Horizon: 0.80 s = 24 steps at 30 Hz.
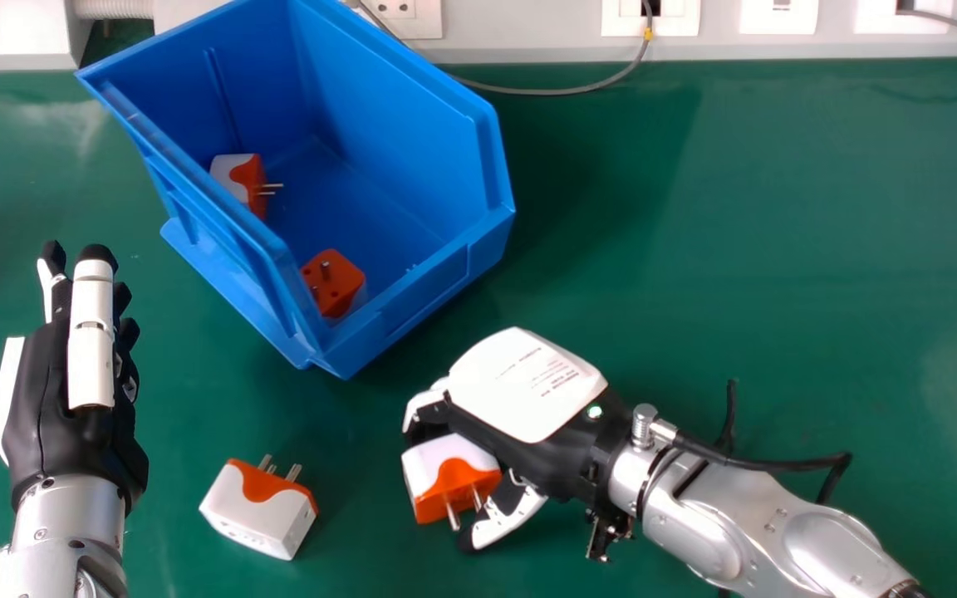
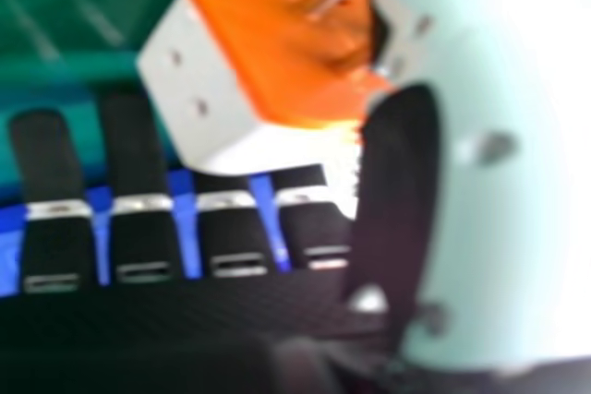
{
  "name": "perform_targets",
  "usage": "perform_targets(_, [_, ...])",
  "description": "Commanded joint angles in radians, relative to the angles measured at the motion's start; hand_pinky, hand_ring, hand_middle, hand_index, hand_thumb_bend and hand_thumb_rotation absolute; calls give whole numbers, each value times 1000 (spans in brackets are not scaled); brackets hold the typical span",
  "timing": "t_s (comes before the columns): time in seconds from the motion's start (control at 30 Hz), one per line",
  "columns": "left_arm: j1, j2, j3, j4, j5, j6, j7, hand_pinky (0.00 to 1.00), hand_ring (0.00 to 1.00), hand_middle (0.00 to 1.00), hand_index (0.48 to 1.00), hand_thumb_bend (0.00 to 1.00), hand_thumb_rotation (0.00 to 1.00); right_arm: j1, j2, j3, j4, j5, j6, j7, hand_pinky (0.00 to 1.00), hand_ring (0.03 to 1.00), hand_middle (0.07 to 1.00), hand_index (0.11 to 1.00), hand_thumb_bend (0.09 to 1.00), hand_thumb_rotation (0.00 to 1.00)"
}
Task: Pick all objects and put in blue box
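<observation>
Closing around a white-and-orange plug adapter (image 1: 452, 467), the robot's right hand (image 1: 520, 386) is in front of the blue box (image 1: 437, 295), just to the right of its near corner. The fingers (image 2: 143, 228) are bent, lying side by side with narrow gaps, and the adapter is between them and the thumb (image 2: 480, 228), not yet pinched. The adapter is tilted, still outside the box.

A second adapter (image 1: 254, 519) lies in front of the box, to the left of its near corner, with its metal pins pointing toward the box. Inside the box are two more: one (image 1: 233, 178) beside the left wall, its pins pointing right, and one (image 1: 333, 278) near the near corner, orange face up.

To the left of the box, and nearer the robot, is the left hand (image 1: 46, 399), its fingers straight and close together. Beyond the box, a grey cable (image 1: 545, 90) curves across the green table (image 1: 777, 249).
</observation>
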Motion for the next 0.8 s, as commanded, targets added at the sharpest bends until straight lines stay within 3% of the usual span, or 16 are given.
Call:
perform_targets(0.0, [-22, 5, -2, -8, -6, -1, -2, 1000, 984, 984, 989, 255, 922, 22, -18, -6, 6, -14, 42, 31, 166, 218, 302, 521, 479, 160])
perform_targets(0.17, [-20, 5, -3, -16, -7, 4, -2, 1000, 985, 985, 990, 256, 923, 22, -21, -2, -13, -10, 49, 40, 120, 171, 251, 503, 482, 156])
perform_targets(0.33, [-28, 7, -2, -5, -9, 2, -5, 1000, 989, 991, 994, 255, 925, 16, -26, -4, -17, -6, 56, 44, 68, 118, 195, 480, 486, 152])
perform_targets(0.77, [-30, 7, -5, -5, -1, 4, -5, 1000, 993, 995, 997, 258, 928, 43, -39, -39, -100, 20, 93, 79, 38, 86, 171, 471, 484, 150])
